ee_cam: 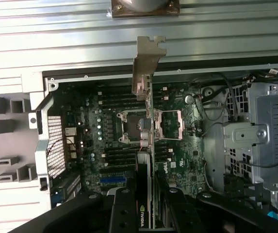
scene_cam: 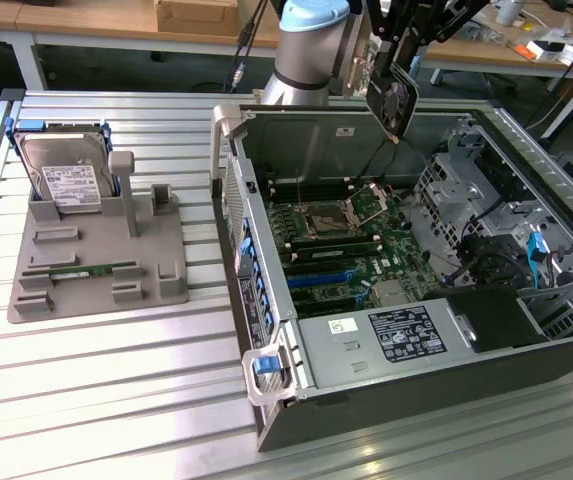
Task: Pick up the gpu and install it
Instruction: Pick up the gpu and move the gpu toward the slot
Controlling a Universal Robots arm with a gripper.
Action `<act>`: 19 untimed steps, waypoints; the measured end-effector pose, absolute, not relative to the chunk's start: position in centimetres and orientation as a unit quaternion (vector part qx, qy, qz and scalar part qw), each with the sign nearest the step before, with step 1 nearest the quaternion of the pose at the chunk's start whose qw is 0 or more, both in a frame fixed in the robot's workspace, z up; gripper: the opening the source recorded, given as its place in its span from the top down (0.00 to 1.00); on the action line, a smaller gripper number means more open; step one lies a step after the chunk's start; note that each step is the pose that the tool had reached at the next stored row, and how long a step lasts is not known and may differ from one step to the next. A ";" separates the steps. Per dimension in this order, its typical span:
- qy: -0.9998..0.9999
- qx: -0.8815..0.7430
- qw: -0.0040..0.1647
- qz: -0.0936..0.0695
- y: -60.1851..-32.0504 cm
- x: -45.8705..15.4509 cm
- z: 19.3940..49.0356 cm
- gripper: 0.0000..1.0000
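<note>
One gray holder [scene_cam: 96, 262] with a hard drive [scene_cam: 66, 180] and a memory stick [scene_cam: 81, 270] sits well off to the exterior view's left of the claw [scene_cam: 394, 72]. Below the claw lies the open computer case [scene_cam: 386, 405] with its motherboard [scene_cam: 351, 250]. Clenched between the claw's fingers [ee_cam: 124, 213], the gpu [scene_cam: 391, 103] hangs in the air above that board, its silvery bracket [ee_cam: 147, 63] at the end away from the claw.
</note>
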State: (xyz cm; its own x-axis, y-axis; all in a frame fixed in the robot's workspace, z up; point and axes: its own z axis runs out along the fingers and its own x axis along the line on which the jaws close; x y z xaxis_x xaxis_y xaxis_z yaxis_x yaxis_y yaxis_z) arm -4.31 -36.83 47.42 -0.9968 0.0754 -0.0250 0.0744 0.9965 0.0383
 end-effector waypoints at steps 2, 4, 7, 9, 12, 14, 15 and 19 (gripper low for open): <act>0.999 0.038 0.013 0.019 -36.8 -4.1 47.4 0.73; 0.999 0.038 0.013 0.018 -36.8 -3.9 47.4 0.73; 0.999 0.038 0.013 0.018 -36.8 -3.5 47.4 0.73; 0.999 0.037 0.013 0.018 -36.8 -3.2 47.4 0.73; 0.999 0.038 0.013 0.018 -36.8 -2.6 47.4 0.73; 0.999 0.038 0.013 0.018 -36.8 -2.4 47.4 0.73; 0.999 0.037 0.013 0.018 -36.8 -2.3 47.4 0.73; 0.999 0.037 0.013 0.018 -36.8 -2.0 47.4 0.73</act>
